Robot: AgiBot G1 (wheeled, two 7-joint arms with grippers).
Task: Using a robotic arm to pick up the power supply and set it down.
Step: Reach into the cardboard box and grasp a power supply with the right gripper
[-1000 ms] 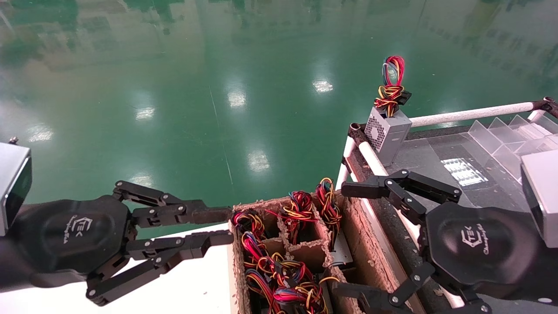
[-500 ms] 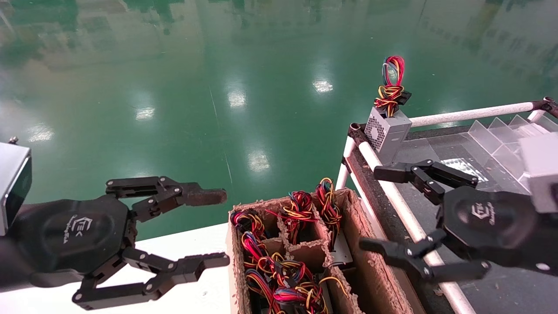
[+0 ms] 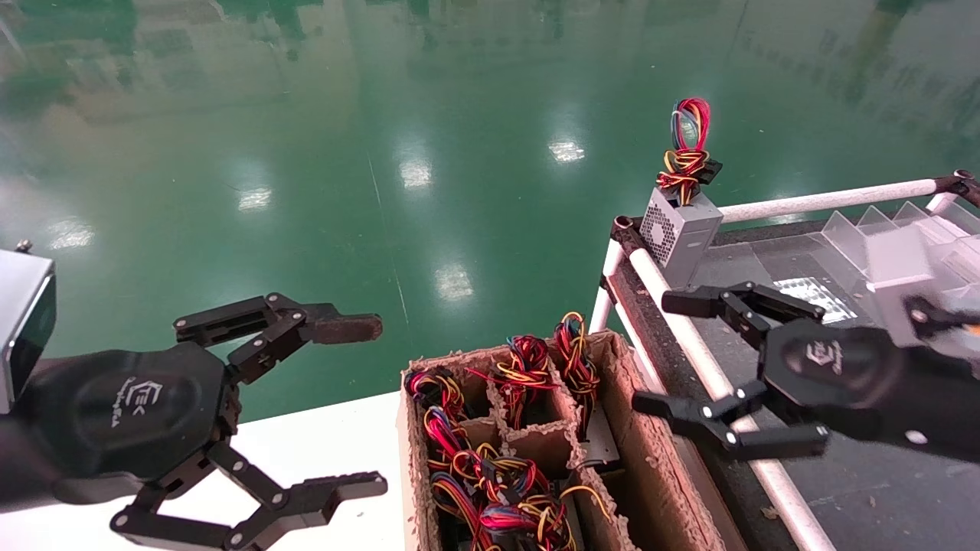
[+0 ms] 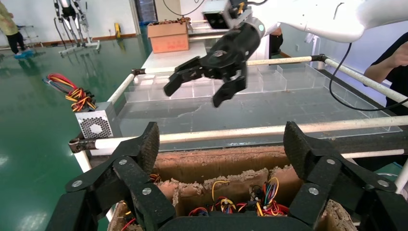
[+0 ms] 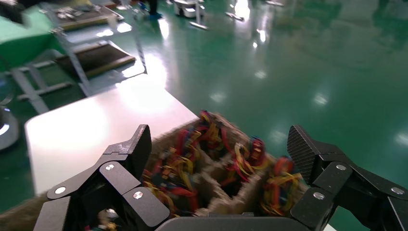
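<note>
Power supply [image 3: 599,444], head view: only a silver-grey sliver shows under a knotted red-yellow-black wire bundle in a rear-right cell of the cardboard box [image 3: 651,474]. Wires point up; long axis hidden. Right gripper [image 3: 654,352] released, fingers spread wide over the white rail [image 3: 689,337] just beside the box. Left gripper [image 3: 377,405] spread at the box's left.

Left wrist view: right gripper [image 4: 192,96] empty, beyond the box's far wall [image 4: 211,166].

Right wrist view: bundles blurred.

The floor [image 3: 306,153] is glossy green, mirror-smooth; the divided box [image 3: 612,428] rough, fibrous brown pulp; the power supply [image 3: 680,233] matt grey metal, perforated; both hands' links matt black.
</note>
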